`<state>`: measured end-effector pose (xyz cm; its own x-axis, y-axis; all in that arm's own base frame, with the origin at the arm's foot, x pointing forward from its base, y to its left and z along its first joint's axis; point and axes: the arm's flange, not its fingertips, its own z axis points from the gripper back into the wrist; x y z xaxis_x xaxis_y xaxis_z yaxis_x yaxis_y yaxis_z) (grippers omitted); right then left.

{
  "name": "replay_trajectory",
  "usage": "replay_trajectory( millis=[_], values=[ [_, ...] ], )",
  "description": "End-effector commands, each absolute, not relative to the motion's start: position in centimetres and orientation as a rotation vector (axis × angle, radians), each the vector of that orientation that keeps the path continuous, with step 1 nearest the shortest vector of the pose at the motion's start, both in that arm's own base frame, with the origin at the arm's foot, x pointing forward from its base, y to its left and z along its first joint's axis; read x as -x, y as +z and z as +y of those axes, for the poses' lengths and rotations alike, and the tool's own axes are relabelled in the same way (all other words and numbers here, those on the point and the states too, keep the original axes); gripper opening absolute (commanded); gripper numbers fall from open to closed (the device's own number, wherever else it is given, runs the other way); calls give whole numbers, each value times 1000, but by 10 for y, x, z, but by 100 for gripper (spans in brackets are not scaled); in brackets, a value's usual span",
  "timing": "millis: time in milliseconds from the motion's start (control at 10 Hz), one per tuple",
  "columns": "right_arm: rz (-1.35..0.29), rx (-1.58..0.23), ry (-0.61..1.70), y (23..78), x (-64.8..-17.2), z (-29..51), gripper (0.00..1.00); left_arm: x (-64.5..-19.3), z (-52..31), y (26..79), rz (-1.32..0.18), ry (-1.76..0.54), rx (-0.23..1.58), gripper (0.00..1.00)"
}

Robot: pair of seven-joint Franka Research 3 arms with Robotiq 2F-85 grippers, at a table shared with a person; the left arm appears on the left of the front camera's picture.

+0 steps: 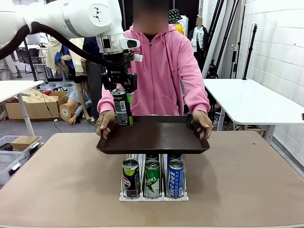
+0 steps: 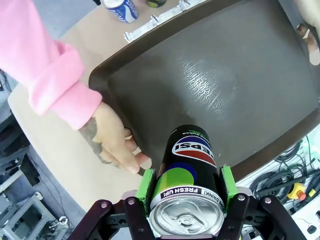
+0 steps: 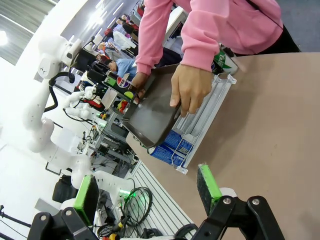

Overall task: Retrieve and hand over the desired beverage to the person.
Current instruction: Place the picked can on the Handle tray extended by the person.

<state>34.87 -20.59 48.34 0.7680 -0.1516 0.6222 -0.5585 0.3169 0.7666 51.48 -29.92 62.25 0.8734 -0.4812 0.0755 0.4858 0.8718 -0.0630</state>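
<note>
A person in a pink hoodie [image 1: 161, 61] stands at the far side and holds a dark brown tray [image 1: 152, 148] level over the table with both hands. My left gripper [image 1: 119, 92] is shut on the top of a black Pepsi can [image 1: 122, 108], upright over the tray's far left corner, close to the person's hand [image 1: 104, 124]. In the left wrist view the can [image 2: 187, 165] sits between the green pads [image 2: 146, 184] above the tray [image 2: 215, 75]; I cannot tell whether it touches. My right gripper [image 3: 146, 192] is open, high over the table.
Under the tray, a white wire rack [image 1: 153, 195] holds a black Pepsi can [image 1: 130, 176], a green can [image 1: 152, 178] and a blue can [image 1: 175, 178], with more behind. White tables stand to the left and right, and a bin [image 1: 12, 152] sits by the table's left edge.
</note>
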Motion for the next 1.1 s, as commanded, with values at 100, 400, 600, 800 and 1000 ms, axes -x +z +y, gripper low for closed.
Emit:
replay_trajectory(
  millis=[100,400,600,800,1000],
  values=[
    [-701,-1260,303,483,-348,-204,100,-515,-311,614,-59,-526,24,0],
    [-701,-1260,303,483,-348,-204,100,-521,-313,595,-40,-518,-11,0],
    [-701,-1260,303,483,-348,-204,100,-522,-314,584,-36,-541,-10,0],
    [-701,-1260,303,483,-348,-204,100,-522,-315,574,-35,-562,-3,0],
    [-701,-1260,303,483,-348,-204,100,-524,-315,570,-30,-573,1,0]
  ],
)
